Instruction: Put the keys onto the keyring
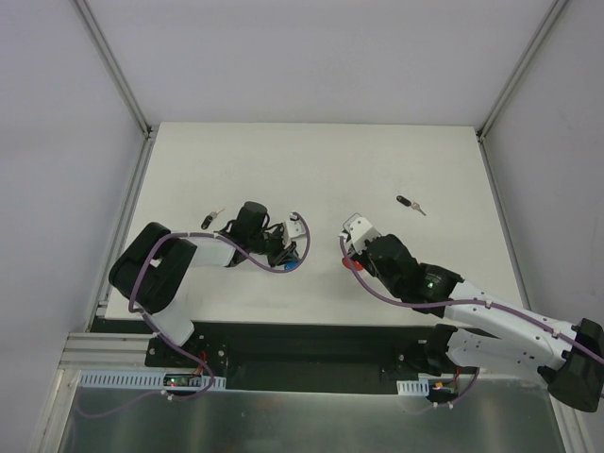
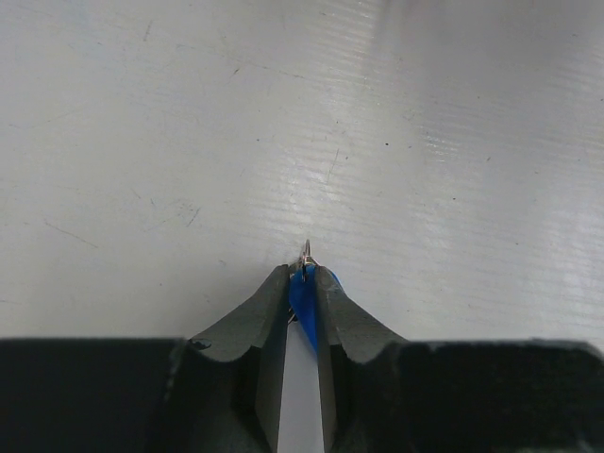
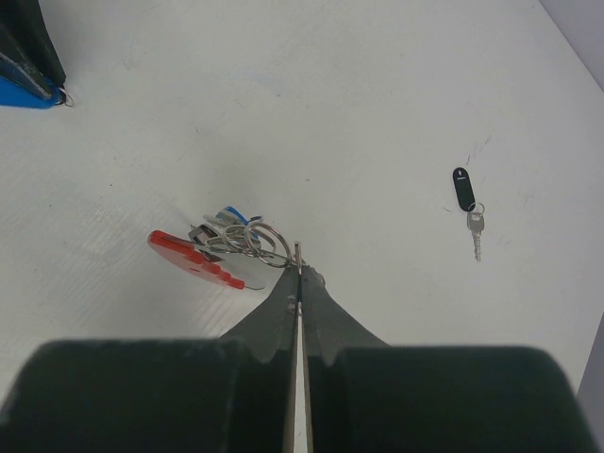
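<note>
We work over a white table (image 1: 434,160); the left gripper (image 2: 304,272) pinches the blue-headed key (image 2: 302,297) by its plastic head, low over the surface, with the key's small silver loop poking past the tips; the right gripper (image 3: 298,274) is pressed together, seemingly on a thin wire ring of the keyring (image 3: 193,253), whose red plastic part hangs just below its tips; the two grippers are apart, near the table's middle.

We judge the risks thus: the thin ring could twist or slip from the shut jaws; the key, held edge-on, could pivot; its tiny loop could miss the ring.

We count two grippers; one keyring; one blue-headed key; two black-headed keys (image 1: 408,202) (image 1: 209,220), well apart.
</note>
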`<act>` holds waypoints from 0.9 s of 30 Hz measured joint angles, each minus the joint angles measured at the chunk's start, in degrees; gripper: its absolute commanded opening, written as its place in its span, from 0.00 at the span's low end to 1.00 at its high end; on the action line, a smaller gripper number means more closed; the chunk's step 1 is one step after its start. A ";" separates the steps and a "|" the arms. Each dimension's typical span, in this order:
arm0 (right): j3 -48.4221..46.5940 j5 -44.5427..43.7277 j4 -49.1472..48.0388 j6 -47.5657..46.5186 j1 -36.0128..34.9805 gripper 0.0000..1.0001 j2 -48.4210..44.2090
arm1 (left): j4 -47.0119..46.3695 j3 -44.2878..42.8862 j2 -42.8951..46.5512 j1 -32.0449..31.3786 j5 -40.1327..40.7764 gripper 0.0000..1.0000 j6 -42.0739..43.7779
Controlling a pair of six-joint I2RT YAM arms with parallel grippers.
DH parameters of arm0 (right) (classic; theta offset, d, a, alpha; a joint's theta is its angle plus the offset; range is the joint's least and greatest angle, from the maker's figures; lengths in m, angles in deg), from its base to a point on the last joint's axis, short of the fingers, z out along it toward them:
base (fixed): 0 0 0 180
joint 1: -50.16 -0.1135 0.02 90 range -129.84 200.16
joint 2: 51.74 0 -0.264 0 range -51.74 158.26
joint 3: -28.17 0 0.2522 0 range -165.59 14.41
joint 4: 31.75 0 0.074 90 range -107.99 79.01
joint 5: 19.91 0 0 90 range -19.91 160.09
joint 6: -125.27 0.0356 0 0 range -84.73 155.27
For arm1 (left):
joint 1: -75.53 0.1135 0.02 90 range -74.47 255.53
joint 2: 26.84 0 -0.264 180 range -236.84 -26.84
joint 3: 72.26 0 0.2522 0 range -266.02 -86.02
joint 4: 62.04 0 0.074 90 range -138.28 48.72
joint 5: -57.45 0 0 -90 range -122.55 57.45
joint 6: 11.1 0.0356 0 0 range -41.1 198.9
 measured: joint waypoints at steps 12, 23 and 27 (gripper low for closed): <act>0.00 0.02 -0.02 0.00 0.00 0.02 0.11 | 0.68 -0.31 0.00 -0.39 0.15 0.08 0.76; 0.00 0.02 0.00 0.00 0.00 0.01 0.55 | 0.83 -0.83 -0.11 -0.81 1.33 0.00 0.79; 0.00 0.11 0.02 0.00 0.00 0.01 0.52 | 0.72 -0.83 0.26 -0.81 1.66 0.00 -0.50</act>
